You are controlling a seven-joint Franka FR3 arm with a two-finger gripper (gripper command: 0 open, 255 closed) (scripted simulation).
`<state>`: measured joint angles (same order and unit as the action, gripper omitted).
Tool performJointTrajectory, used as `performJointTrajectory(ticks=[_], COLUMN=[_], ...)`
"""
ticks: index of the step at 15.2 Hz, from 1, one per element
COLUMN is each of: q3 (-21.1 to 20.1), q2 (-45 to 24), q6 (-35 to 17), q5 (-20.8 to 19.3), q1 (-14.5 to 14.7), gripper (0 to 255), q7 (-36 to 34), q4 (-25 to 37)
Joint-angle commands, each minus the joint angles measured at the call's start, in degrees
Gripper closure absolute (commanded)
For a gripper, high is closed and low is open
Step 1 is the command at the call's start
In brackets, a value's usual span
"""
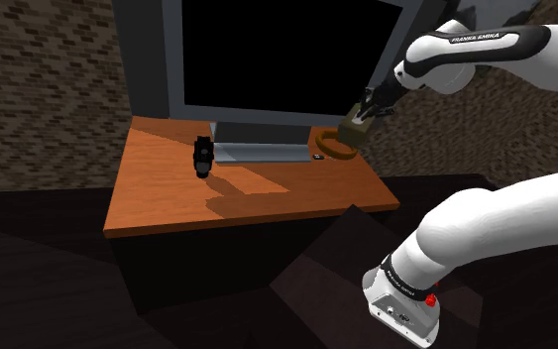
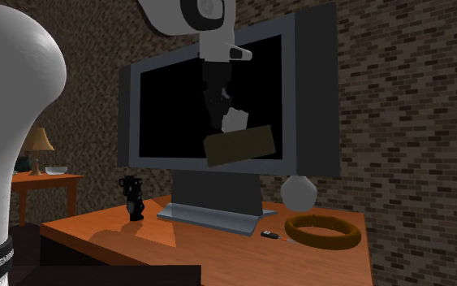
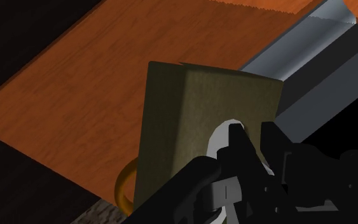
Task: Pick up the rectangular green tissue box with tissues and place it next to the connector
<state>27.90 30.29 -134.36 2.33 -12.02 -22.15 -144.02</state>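
The olive-green tissue box (image 1: 354, 131) hangs in the air, tilted, with a white tissue (image 2: 236, 120) sticking out of its top. My gripper (image 1: 369, 111) is shut on it from above, in front of the TV screen (image 2: 210, 97). In the wrist view the black fingers (image 3: 238, 143) clasp the box (image 3: 190, 121) at its tissue opening. The small black connector (image 2: 269, 235) lies on the orange wooden table (image 2: 137, 240), just beside an orange ring (image 2: 324, 230). In the shoulder view the connector (image 1: 318, 156) sits below the held box, by the TV base.
A large grey TV (image 1: 267, 59) on a stand (image 2: 210, 213) takes up the back of the table. A small black upright object (image 1: 202, 157) stands towards the shoulder view's left. A white faceted ball (image 2: 298, 192) sits behind the ring. A lamp (image 2: 38, 142) stands on a far side table.
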Motion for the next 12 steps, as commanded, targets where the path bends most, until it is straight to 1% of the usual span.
performJointTrajectory(ticks=[1, 6, 12], q3=[-2.5, -8.4, -15.1], q2=[-0.2, -2.3, -6.8], q6=[-1.0, -3.6, -6.3], q5=[0.4, 1.7, 2.8], q1=[0.8, 3.4, 6.5], gripper=[255, 255, 255], q7=[-3.0, -10.2, -18.7], q4=[-0.5, -0.4, 2.0])
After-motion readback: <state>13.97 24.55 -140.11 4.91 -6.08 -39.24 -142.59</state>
